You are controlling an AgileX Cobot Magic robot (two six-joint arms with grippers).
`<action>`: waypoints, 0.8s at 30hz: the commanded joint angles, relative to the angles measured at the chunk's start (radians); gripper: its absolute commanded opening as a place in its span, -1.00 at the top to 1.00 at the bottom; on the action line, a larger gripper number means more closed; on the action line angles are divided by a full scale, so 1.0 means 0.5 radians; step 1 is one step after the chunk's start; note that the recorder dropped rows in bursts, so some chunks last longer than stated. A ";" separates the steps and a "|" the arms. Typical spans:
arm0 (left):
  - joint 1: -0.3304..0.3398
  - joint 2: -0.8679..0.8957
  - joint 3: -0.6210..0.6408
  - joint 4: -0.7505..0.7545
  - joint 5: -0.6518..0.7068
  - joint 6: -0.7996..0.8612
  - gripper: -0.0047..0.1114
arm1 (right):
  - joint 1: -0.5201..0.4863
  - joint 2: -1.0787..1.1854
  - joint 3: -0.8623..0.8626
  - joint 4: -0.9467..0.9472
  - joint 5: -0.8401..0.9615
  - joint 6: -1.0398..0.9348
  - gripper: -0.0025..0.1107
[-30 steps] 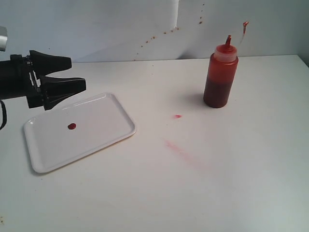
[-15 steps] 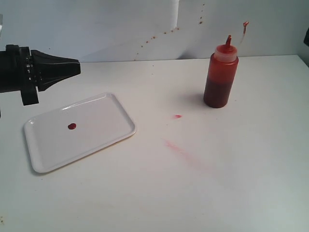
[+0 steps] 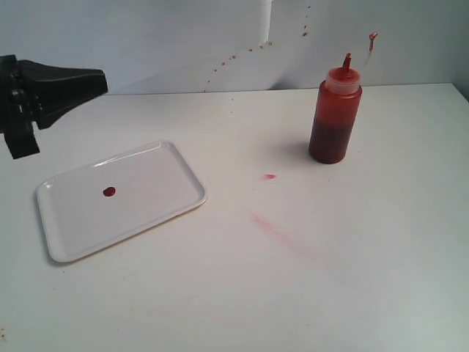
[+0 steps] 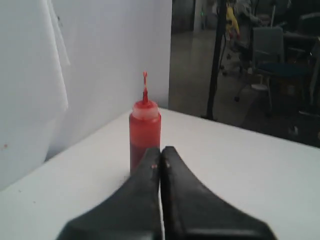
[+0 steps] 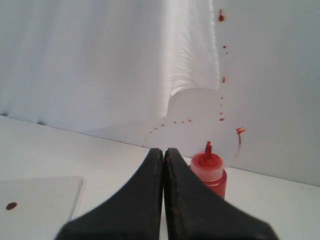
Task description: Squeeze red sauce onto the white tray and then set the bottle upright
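The bottle (image 3: 335, 116) stands upright at the back right of the table, dark red sauce showing through it, its nozzle up and the small cap hanging on its tether. It also shows in the left wrist view as the bottle (image 4: 145, 129) and in the right wrist view as the bottle (image 5: 210, 172). The white tray (image 3: 154, 176) lies flat at the left with a small round blob of red sauce (image 3: 108, 191) on it. My left gripper (image 3: 101, 79) hovers shut and empty above the tray's far left. My right gripper (image 5: 164, 151) is shut, empty, and outside the exterior view.
Pinkish-red smears (image 3: 270, 177) mark the table between tray and bottle, with a longer streak (image 3: 267, 222) nearer the front. Red specks dot the white back wall (image 3: 249, 50). The tray's corner with the sauce blob (image 5: 11, 205) appears in the right wrist view.
My left gripper has closed from open to shut and pulled back to the left and upward, away from the tray. Bottle, tray and blob have not moved.
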 commanded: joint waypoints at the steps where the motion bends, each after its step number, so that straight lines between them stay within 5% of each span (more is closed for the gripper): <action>1: -0.012 -0.277 0.142 -0.359 -0.015 0.011 0.92 | 0.001 -0.033 0.011 0.038 -0.068 0.137 0.96; 24: -0.008 -0.626 0.158 -0.345 -0.013 -0.064 0.92 | 0.001 -0.028 0.011 0.038 -0.084 0.193 0.96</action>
